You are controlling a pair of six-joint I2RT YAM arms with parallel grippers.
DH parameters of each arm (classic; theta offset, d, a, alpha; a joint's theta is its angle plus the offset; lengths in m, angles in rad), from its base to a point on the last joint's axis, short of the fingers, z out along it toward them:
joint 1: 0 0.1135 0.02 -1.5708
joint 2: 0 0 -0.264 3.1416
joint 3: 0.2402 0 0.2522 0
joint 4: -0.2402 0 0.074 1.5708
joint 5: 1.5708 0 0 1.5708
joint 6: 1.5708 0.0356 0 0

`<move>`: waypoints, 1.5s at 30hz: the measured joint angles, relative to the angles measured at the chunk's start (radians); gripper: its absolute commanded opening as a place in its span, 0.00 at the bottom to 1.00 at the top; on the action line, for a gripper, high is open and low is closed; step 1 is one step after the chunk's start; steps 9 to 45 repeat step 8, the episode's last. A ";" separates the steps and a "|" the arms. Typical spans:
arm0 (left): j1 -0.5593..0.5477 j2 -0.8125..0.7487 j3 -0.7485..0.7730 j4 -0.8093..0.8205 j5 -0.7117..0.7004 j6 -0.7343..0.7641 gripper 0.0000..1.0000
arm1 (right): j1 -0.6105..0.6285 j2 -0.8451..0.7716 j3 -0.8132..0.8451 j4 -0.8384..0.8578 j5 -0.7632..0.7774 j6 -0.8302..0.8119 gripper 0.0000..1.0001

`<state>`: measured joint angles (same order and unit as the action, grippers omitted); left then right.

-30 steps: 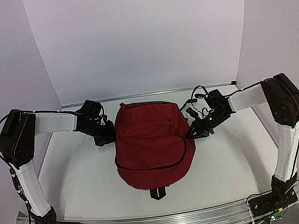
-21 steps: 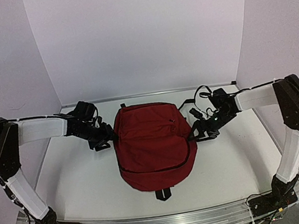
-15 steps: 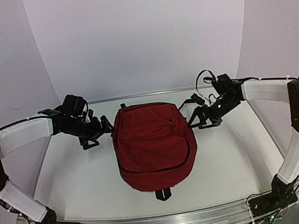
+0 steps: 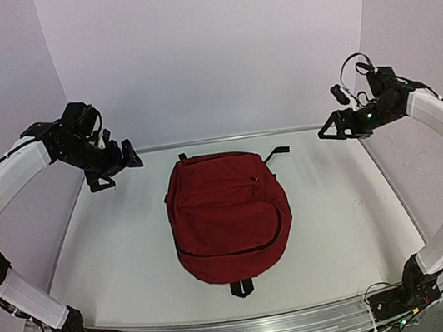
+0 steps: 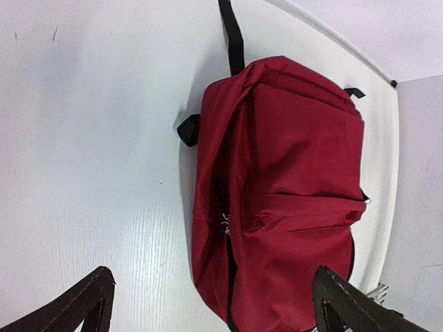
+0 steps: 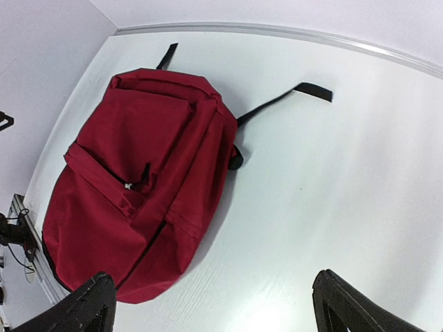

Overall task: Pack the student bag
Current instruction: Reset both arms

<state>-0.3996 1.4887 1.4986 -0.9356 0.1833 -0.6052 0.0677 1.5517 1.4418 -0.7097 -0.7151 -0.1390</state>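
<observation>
The student bag (image 4: 229,215) is a dark red backpack that lies flat in the middle of the white table, with black zippers and a black strap (image 4: 278,151) trailing off its far right corner. My left gripper (image 4: 114,170) hangs high at the far left, open and empty, well apart from the bag. My right gripper (image 4: 332,127) hangs high at the far right, also open and empty. The left wrist view looks down on the bag (image 5: 291,194) between spread fingertips (image 5: 90,304). In the right wrist view the bag (image 6: 131,187) lies left of the fingertips (image 6: 346,304).
White walls close the table at the back and both sides. An aluminium rail (image 4: 248,330) with both arm bases runs along the near edge. A small black loop (image 4: 239,288) sticks out from the bag's near end.
Both grippers were shut at the bag's sides; they have opened, let go, and risen outward to the far corners. The bag has settled flat on the table.
</observation>
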 measured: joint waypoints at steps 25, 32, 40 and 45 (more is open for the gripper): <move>0.000 -0.015 -0.216 -0.016 -0.014 0.005 1.00 | -0.052 -0.269 -0.252 -0.072 0.052 -0.052 0.98; 0.000 -0.015 -0.216 -0.016 -0.014 0.005 1.00 | -0.052 -0.269 -0.252 -0.072 0.052 -0.052 0.98; 0.000 -0.015 -0.216 -0.016 -0.014 0.005 1.00 | -0.052 -0.269 -0.252 -0.072 0.052 -0.052 0.98; 0.000 -0.015 -0.216 -0.016 -0.014 0.005 1.00 | -0.052 -0.269 -0.252 -0.072 0.052 -0.052 0.98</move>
